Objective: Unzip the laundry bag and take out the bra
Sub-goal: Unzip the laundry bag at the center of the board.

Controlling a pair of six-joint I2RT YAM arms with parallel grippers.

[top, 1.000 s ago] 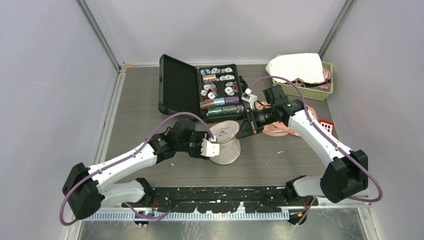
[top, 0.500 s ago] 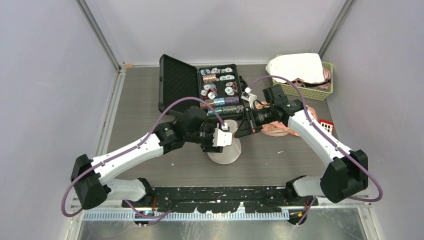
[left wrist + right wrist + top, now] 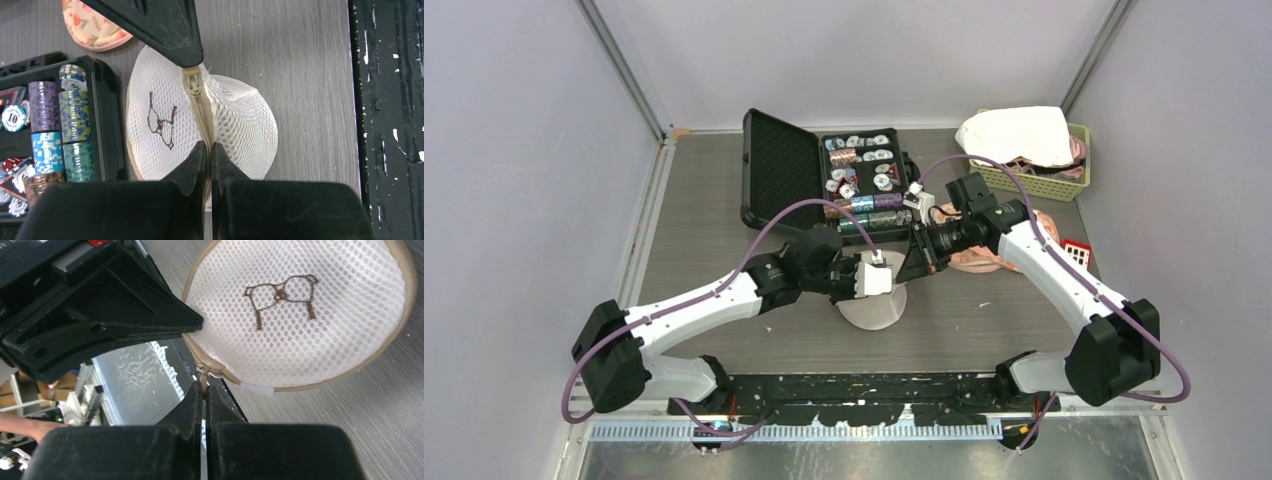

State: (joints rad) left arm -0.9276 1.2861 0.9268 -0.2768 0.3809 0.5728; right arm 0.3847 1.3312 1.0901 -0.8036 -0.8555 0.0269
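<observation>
Left gripper (image 3: 208, 149) clamped on the zipper seam (image 3: 204, 117) of the mesh laundry bag (image 3: 240, 120), mid-table, just near of the poker chip case (image 3: 789, 175). Right gripper (image 3: 202, 390) pinches the zipper pull (image 3: 202, 371). Zip looks closed, bra unseen. Suggest: anchor left, draw pull straight along teeth, seam taut.

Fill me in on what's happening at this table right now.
Both arms are working on the round white mesh laundry bag lying on the grey table beside an open black case of poker chips. The left end effector is pinched shut on the bag at one end of its tan zipper. The right end effector is closed on the tan zipper pull at the other end. The zipper looks shut between them, so nothing is out yet.
</observation>
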